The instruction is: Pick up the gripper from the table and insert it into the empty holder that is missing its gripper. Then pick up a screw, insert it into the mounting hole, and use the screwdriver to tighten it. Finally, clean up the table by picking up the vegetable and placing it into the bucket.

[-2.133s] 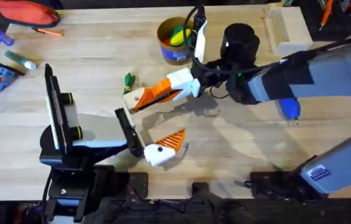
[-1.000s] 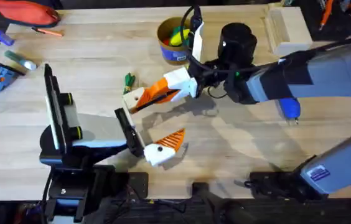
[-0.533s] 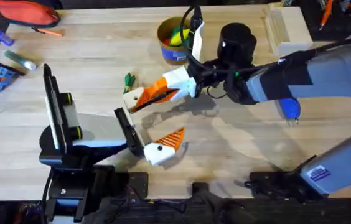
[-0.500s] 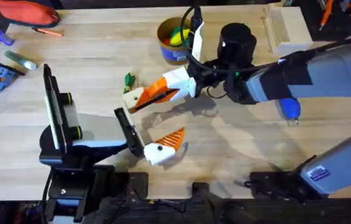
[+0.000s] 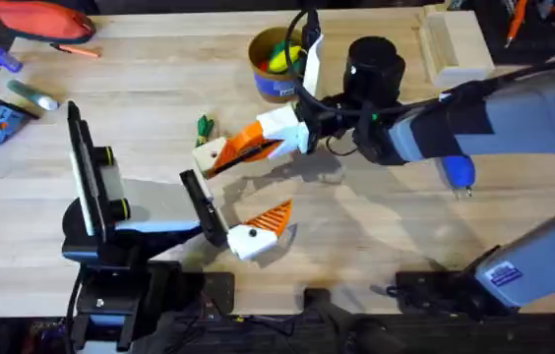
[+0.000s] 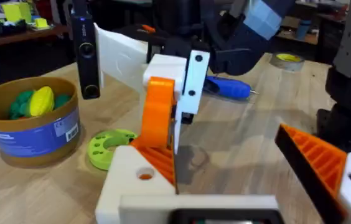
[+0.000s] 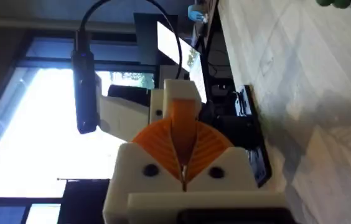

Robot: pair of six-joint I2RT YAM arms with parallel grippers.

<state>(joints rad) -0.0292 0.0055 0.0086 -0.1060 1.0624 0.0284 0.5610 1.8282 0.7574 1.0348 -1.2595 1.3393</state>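
My right gripper (image 5: 258, 146) reaches across the table, shut on the small orange gripper (image 6: 160, 118) and pressing it down into the white holder (image 5: 213, 155) (image 6: 135, 180). The holder has a round mounting hole showing orange. It sits on one end of my left gripper (image 5: 245, 189), which is open wide, with its orange ribbed wedge finger (image 6: 322, 165) at the other end. The blue screwdriver (image 5: 457, 172) (image 6: 228, 87) lies partly under the right arm. The bucket (image 5: 276, 87) (image 6: 29, 134) holds yellow and green toys. A small dark-green vegetable (image 5: 204, 126) lies just behind the holder. The screw is out of view.
A lime-green disc (image 6: 107, 146) lies between the bucket and the holder. A pale wooden box (image 5: 450, 44) stands at the back right. A red pouch (image 5: 41, 20) and small items sit at the far left. A tape roll (image 6: 287, 60) lies beyond the screwdriver.
My right gripper has edged slightly left with the orange gripper against the holder. The left arm has not moved.
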